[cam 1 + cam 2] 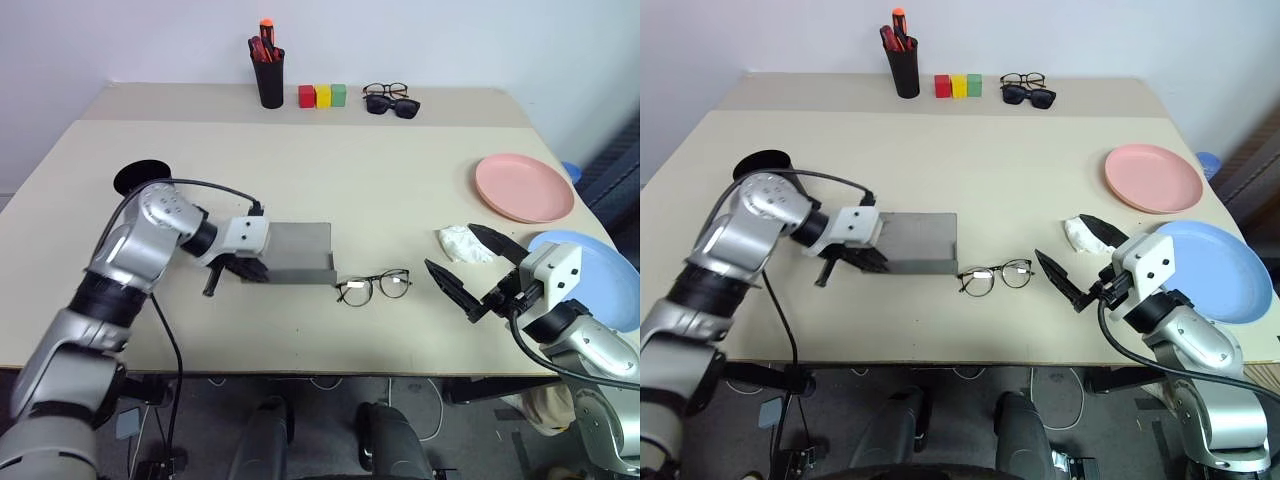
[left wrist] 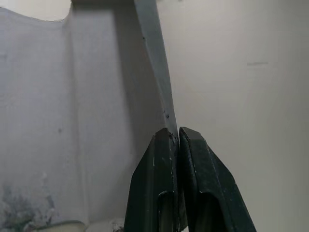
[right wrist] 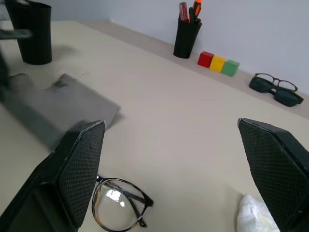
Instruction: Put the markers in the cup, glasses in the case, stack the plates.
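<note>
Grey felt case (image 1: 300, 252) lies open on the table (image 1: 300, 160), its edge pinched by the left tool (image 2: 177, 137); glasses (image 1: 375, 287) lie between case and spread right tool (image 1: 465, 272).

Red, yellow and green blocks (image 1: 322, 96), black sunglasses (image 1: 392, 106) at the desk's (image 1: 300, 180) far edge; crumpled white tissue (image 1: 459, 242) nearer.

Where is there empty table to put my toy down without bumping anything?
The big bare stretch of table lies between the colored blocks at the back and the grey case and glasses in front. The right side is crowded: pink plate, blue plate, a white wad and the right tool.
</note>
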{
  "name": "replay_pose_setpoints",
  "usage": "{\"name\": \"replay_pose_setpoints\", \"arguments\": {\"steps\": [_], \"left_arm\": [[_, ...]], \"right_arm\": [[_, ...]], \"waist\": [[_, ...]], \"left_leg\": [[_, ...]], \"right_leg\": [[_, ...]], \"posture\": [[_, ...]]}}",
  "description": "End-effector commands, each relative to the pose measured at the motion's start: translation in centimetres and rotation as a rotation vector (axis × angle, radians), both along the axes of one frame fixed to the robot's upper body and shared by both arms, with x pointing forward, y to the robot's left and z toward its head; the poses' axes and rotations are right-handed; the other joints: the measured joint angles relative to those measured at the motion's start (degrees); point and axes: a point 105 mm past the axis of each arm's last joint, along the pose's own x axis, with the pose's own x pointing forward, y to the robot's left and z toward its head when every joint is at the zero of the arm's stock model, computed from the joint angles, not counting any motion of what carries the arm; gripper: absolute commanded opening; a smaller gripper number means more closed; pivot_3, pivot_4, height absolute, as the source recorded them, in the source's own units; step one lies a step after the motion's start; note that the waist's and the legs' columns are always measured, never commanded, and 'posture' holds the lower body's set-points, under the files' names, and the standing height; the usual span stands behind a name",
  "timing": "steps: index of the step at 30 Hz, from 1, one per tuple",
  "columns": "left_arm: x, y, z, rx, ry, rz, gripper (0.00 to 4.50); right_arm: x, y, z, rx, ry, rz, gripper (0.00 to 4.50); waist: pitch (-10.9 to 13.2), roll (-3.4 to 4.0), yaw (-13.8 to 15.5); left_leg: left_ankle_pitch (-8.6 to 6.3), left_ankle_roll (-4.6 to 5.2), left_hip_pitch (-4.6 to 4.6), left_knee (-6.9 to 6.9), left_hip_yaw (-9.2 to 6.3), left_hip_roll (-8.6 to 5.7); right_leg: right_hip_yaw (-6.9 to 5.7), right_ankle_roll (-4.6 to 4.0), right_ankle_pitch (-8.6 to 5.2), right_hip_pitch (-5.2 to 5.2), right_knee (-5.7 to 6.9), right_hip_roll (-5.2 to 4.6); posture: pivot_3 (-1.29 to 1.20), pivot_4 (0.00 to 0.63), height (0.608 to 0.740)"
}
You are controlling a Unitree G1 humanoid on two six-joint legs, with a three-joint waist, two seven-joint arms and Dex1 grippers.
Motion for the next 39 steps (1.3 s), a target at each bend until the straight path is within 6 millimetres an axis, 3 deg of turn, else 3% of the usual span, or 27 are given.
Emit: {"name": "replay_pose_setpoints", "arguments": {"steps": [1, 8, 17, 27, 32, 36, 39], "left_arm": [[-2.1, -0.1, 1.1, -0.011, 0.01, -0.014, 0.21], [-2.8, -0.4, 0.7, -0.007, 0.027, 0.036, 0.21], [-1.0, -4.6, 0.0, -0.056, -0.016, 0.078, 0.21], [1.3, -4.9, 1.6, -0.147, -0.075, 0.108, 0.21], [1.1, -5.0, 1.8, -0.182, -0.064, 0.098, 0.21], [1.5, -5.0, 2.9, -0.377, -0.1, 0.159, 0.21], [2.4, -5.0, 4.3, -0.6, -0.262, 0.22, 0.21]], "right_arm": [[0.0, 0.4, 0.8, 0.009, -0.034, 0.027, 4.5], [0.5, 0.4, 0.9, 0.004, -0.037, 0.04, 4.5], [0.0, 0.1, 0.6, 0.001, -0.038, 0.025, 4.5], [-0.6, -0.5, 0.4, 0.019, -0.023, -0.004, 4.5], [-0.6, -0.3, -0.4, -0.024, 0.015, 0.015, 4.5], [0.4, 0.8, -2.8, -0.183, 0.081, 0.047, 4.5], [1.8, 1.3, -4.7, -0.33, 0.11, 0.024, 4.5]], "waist": [[0.0, 0.03, 0.1], [0.0, 0.03, 0.2], [0.0, 0.04, 0.2], [0.0, 0.07, 0.1], [0.0, 0.07, 0.2], [-0.1, 0.11, -0.1], [-0.1, 0.17, -0.2]], "left_leg": [[0.0, 0.0, 0.01, 0.0, 0.01, 0.0], [0.0, 0.0, 0.0, 0.02, 0.02, -0.01], [0.0, 0.0, 0.0, 0.05, 0.02, -0.03], [0.0, 0.01, 0.03, 0.05, 0.02, -0.02], [0.0, 0.01, 0.02, 0.06, 0.02, -0.02], [0.0, 0.01, 0.03, 0.05, 0.03, -0.02], [0.0, 0.01, 0.09, 0.05, 0.05, -0.01]], "right_leg": [[0.0, -0.01, 0.0, 0.0, -0.01, 0.0], [-0.01, -0.01, -0.02, 0.01, -0.02, 0.0], [-0.01, 0.01, -0.02, 0.03, 0.0, 0.03], [0.0, 0.0, -0.02, 0.02, 0.03, 0.04], [0.0, 0.0, -0.02, 0.03, 0.01, 0.04], [0.0, 0.0, -0.02, 0.02, 0.01, 0.04], [0.01, -0.01, -0.01, 0.04, 0.03, 0.03]], "posture": [[0.0, 0.15, 0.74], [0.0, 0.15, 0.74], [0.0, 0.15, 0.74], [0.0, 0.15, 0.74], [0.0, 0.15, 0.74], [0.0, 0.15, 0.74], [0.0, 0.15, 0.74]]}}
